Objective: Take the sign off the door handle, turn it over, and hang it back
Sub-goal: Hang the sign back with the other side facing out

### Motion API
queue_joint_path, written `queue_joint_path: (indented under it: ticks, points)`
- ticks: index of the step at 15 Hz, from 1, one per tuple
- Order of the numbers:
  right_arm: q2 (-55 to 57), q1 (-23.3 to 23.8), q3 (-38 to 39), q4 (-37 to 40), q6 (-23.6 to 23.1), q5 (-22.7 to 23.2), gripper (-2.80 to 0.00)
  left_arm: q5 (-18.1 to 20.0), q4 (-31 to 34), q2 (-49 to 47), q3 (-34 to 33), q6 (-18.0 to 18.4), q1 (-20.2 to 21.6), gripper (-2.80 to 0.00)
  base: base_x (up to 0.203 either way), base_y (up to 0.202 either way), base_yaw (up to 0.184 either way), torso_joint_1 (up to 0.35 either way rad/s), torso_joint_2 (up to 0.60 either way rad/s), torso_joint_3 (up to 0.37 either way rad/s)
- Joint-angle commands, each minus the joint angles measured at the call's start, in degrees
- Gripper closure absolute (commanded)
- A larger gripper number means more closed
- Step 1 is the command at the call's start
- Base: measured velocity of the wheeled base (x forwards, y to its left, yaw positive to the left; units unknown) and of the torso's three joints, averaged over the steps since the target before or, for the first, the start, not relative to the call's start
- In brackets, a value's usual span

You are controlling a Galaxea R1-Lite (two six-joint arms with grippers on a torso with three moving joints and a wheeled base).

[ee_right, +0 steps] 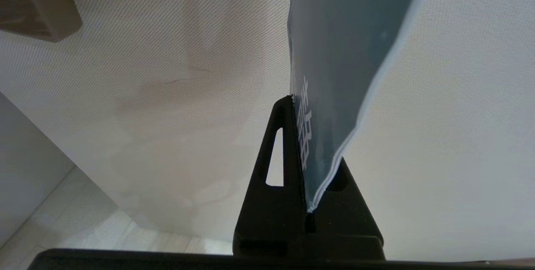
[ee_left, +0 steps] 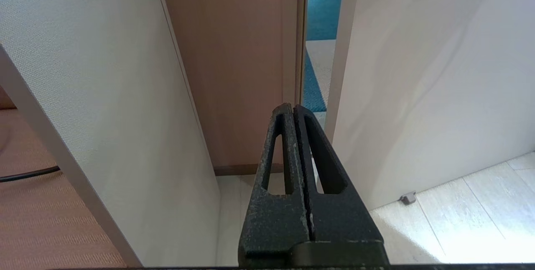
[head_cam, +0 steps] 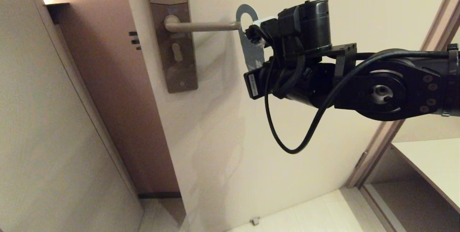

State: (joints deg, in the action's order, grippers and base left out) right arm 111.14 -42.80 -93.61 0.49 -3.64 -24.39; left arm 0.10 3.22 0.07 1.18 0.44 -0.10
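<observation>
The right arm fills the near side of the head view, a run of matte black housings and round joint covers with a loose cable looping below it, and it hides the lower part of the sign (head_cam: 251,50) and most of the right hand (head_cam: 256,33) itself. Only the top of the sign shows there: a thin, flat, grey card with a rounded top and a large oval hole, standing just at the rounded free end of the door handle (head_cam: 203,26); whether the tip of the lever sits inside the hole or just short of it is hard to make out. The handle is a straight, smooth lever of dull brownish metal on a tall narrow plate (head_cam: 175,41) of the same finish, with a keyhole below it. In the right wrist view the right hand's (ee_right: 301,136) black, slotted fingers (ee_right: 271,165) are clamped on the lower edge of the sign (ee_right: 342,52), whose blue-grey face carries white lettering cut off by the fingers and too foreshortened to read; the card's pale rim bends slightly. Behind it the door (head_cam: 287,153) has a fine woven-looking texture. The left hand (ee_left: 294,113) is held nearly level, well above the pale tiled floor (ee_left: 468,207), its rough black fingers pressed together on nothing.
</observation>
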Motion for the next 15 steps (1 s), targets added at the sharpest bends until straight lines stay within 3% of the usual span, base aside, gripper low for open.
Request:
queue_joint_path:
  ticks: [1,15]
  points:
    - [0.39,-0.26,-0.26,-0.05,-0.05,-0.13,0.0,-0.01,0.03,-0.07,0.04,0.0,0.01,0.0,0.0,0.0,0.0,0.0,0.0,0.0]
    - [2.85,-4.13,-1.93,-0.22,-0.05,-2.5,0.0,-0.01,0.03,-0.07,0.0,0.0,0.01,0.0,0.0,0.0,0.0,0.0,0.0,0.0]
